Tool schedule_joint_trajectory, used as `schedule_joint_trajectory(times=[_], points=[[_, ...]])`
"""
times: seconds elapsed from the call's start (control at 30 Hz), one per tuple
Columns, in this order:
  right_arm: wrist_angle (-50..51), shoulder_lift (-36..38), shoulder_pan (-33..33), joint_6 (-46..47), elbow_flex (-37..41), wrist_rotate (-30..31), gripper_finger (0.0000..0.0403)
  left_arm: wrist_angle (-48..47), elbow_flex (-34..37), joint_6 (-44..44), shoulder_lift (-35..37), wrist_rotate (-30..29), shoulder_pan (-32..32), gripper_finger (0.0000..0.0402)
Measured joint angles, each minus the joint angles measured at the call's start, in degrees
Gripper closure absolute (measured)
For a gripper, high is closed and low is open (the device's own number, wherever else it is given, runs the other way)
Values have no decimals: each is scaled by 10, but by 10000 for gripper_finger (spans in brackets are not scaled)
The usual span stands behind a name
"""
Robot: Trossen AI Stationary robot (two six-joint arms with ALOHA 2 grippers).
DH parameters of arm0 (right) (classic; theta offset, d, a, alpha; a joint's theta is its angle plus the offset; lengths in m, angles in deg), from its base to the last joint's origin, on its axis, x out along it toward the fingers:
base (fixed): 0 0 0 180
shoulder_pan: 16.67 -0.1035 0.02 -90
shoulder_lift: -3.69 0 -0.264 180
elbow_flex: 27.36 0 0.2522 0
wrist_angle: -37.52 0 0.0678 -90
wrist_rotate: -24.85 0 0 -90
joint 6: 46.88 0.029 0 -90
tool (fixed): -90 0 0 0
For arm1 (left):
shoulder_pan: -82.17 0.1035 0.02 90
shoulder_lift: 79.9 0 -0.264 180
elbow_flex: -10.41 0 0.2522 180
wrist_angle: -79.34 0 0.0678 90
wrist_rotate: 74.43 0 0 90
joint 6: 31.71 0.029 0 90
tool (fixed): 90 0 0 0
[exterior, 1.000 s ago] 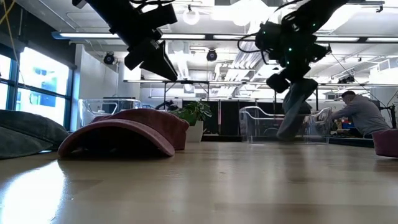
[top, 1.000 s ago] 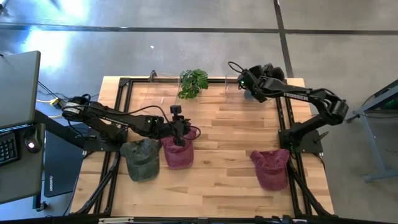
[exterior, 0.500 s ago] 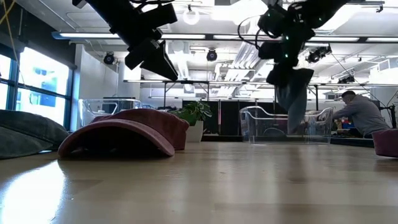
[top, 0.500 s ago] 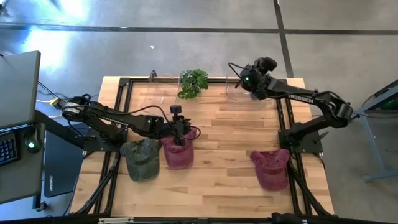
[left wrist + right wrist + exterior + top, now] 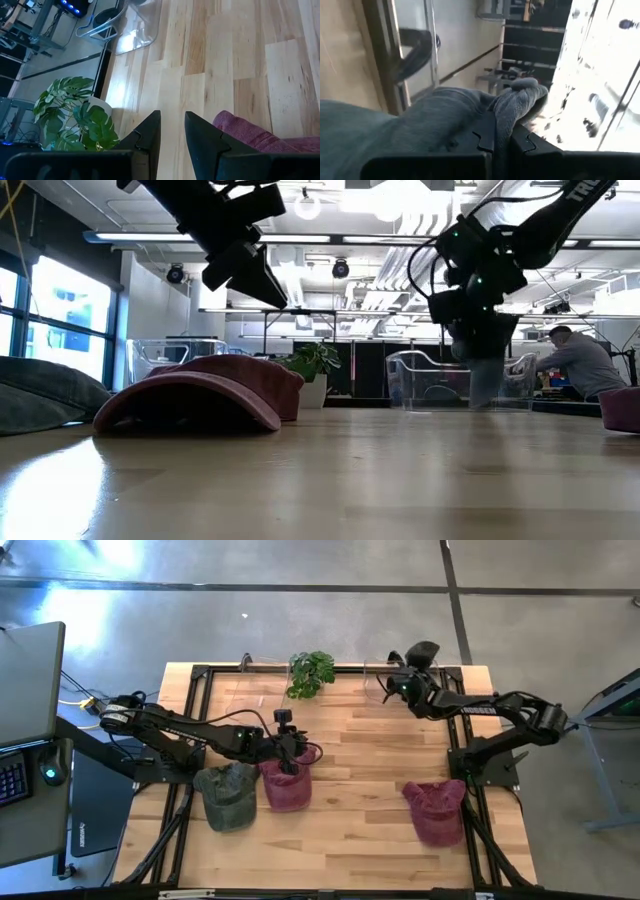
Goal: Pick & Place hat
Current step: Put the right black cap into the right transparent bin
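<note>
My right gripper (image 5: 399,682) hangs over the clear bin (image 5: 425,380) at the table's far edge, shut on a grey hat (image 5: 485,365) that dangles into the bin's mouth. My left gripper (image 5: 289,747) hovers narrowly open just above a maroon hat (image 5: 285,787) near the table's middle and touches nothing. In the left wrist view its fingers (image 5: 150,132) point past that hat's crown (image 5: 250,135). A green-grey hat (image 5: 228,796) lies beside it. A second maroon hat (image 5: 437,810) rests by the right edge. My right gripper pinches a bunched fold of the grey hat's cloth (image 5: 517,102) between its two fingers (image 5: 485,135). The fingers come from the side, pointing nearly level. The hat is lifted clear and hangs slack and straight below them (image 5: 486,375), its lower part behind the bin's clear wall.
A potted plant (image 5: 311,673) stands at the far edge between the two arms. A second clear bin (image 5: 170,352) sits at the far left. Black frame rails (image 5: 455,730) run along both sides of the table. A person (image 5: 580,365) works in the room behind.
My right gripper rose with the grey hat, then came down again over the clear bin, shifting slightly toward the table's left. The hat, slanted a second ago, now hangs straight. The left arm kept still.
</note>
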Motion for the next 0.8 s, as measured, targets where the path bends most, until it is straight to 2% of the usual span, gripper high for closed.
schedule_joint_trajectory(times=[0.2, 0.37, 0.5, 0.63, 0.8], points=[[-6, 0, 6, -108, -26, -23, 397, 10, 0, 1, 0, 0, 0, 318], [27, 0, 26, -88, -26, -25, 390, 8, 0, 2, 0, 0, 0, 318], [60, 0, 38, -58, -26, 16, 379, 8, 0, 2, 0, 0, 0, 318], [87, 15, 36, -39, -26, 33, 346, 7, 0, 2, 0, 0, 0, 318], [156, 71, 31, 26, -28, 36, 268, 7, 0, 2, 0, 1, 0, 318]])
